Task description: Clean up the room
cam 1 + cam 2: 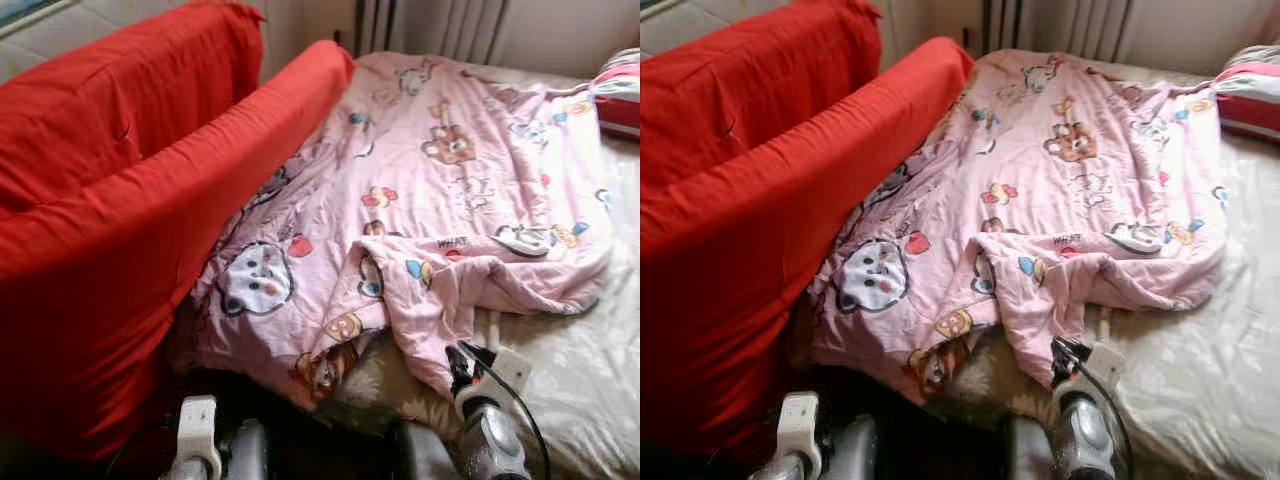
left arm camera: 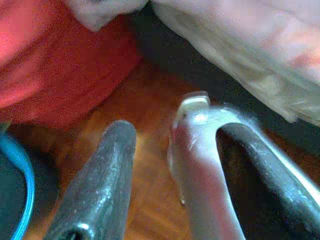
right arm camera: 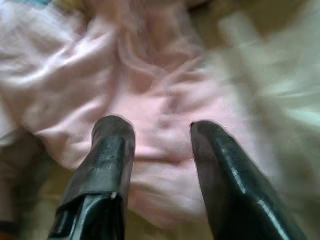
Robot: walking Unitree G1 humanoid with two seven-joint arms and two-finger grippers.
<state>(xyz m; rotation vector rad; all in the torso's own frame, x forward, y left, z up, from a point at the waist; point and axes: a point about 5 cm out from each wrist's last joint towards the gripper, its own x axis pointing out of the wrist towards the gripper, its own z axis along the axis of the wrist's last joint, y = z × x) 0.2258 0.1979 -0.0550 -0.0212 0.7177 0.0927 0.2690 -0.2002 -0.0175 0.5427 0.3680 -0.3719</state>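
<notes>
A pink blanket printed with cartoon bears and cats is lying crumpled across a bed. Its left edge is being pressed against a red sofa that is standing just beside the bed. Its near corner is folded over and is hanging toward the foot of the bed, where a cream sheet is being left uncovered. Beyond the blanket's far right corner, a red and white striped cushion is resting on the bed.

The right gripper is being held just at the blanket's near folded corner, with its two black fingers spread apart and pink cloth showing between them; nothing is being clamped. In the head views this gripper is seen right at the cloth's edge.

The left gripper is being held low, below the blanket's near left edge and beside the sofa, over a wooden floor. Its fingers are parted, with nothing held.
</notes>
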